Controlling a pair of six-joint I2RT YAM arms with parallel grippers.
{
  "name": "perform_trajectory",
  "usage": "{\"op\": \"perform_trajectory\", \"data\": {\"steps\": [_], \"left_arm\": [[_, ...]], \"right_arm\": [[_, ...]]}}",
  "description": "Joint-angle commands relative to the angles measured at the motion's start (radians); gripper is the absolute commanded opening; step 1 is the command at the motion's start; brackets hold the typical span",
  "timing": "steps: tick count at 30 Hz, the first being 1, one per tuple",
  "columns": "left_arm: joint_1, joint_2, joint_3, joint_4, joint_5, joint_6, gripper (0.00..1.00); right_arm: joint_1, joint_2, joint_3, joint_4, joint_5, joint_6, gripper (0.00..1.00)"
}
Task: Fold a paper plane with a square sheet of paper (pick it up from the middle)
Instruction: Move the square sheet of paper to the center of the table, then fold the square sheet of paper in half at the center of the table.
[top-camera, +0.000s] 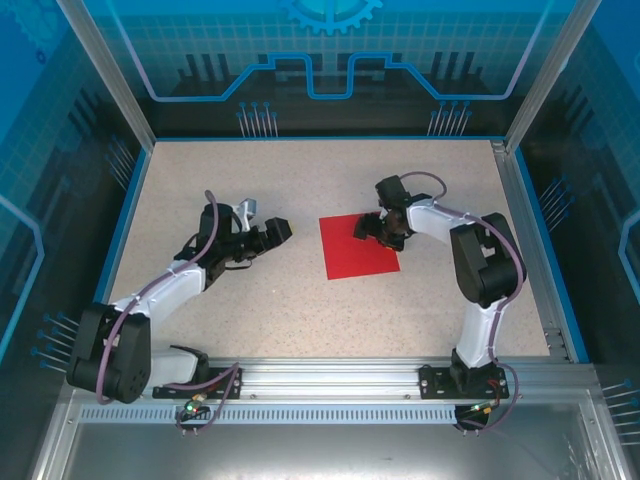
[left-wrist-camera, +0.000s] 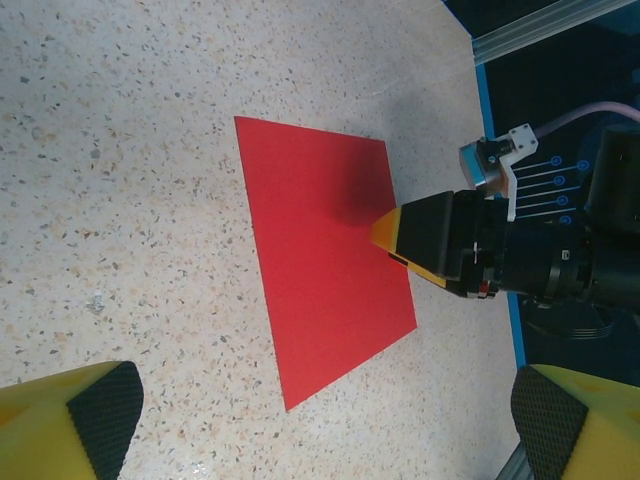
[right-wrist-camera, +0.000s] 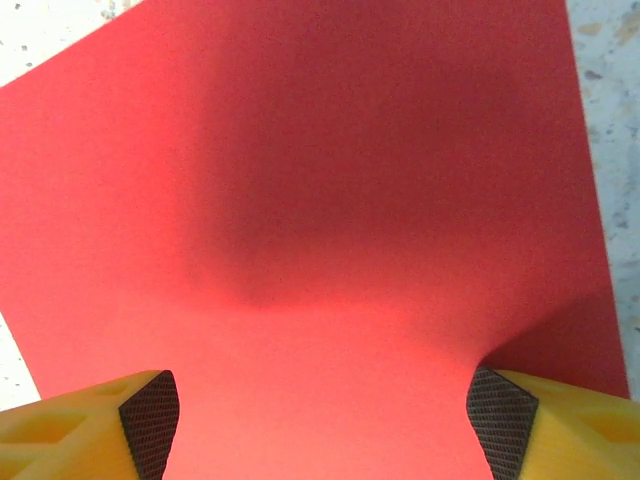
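We're seeing square sheet of paper (top-camera: 358, 246) lying on table (top-camera: 300, 170), just right of centre in top view. Right gripper (top-camera: 378, 230) hovering at sheet's right edge, jaws spread wide, nothing pinched. Touching paper or not, we're not able to tell. Left gripper (top-camera: 272, 233) sitting left of sheet, clear of it, jaws gaping wide.

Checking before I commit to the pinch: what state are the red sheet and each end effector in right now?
square sheet of paper: flat on the table, unfolded, not gripped.
left end effector: open, empty, off the sheet to its left.
right end effector: open, low over the sheet's right side, holding nothing.
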Motion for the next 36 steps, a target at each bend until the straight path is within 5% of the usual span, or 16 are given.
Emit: {"op": "perform_trajectory", "data": {"steps": [1, 8, 14, 21, 36], "left_arm": [[0.0, -0.015, 0.009, 0.0, 0.005, 0.024, 0.99], [0.0, 0.06, 0.051, 0.035, 0.06, 0.023, 0.99], [0.0, 0.117, 0.071, 0.052, 0.055, 0.007, 0.99], [-0.021, 0.219, 0.152, -0.061, 0.062, 0.008, 0.99], [-0.057, 0.255, 0.192, -0.133, 0.039, 0.054, 0.99]], "right_arm": [[0.055, 0.008, -0.054, -0.078, 0.021, 0.066, 0.82], [0.089, -0.025, 0.024, -0.18, 0.111, 0.059, 0.85], [0.151, -0.069, 0.152, -0.25, 0.226, -0.107, 0.99], [0.228, 0.121, 0.406, -0.517, 0.321, -0.114, 0.99], [0.204, 0.259, 0.498, -0.525, 0.225, -0.07, 0.99]]}}
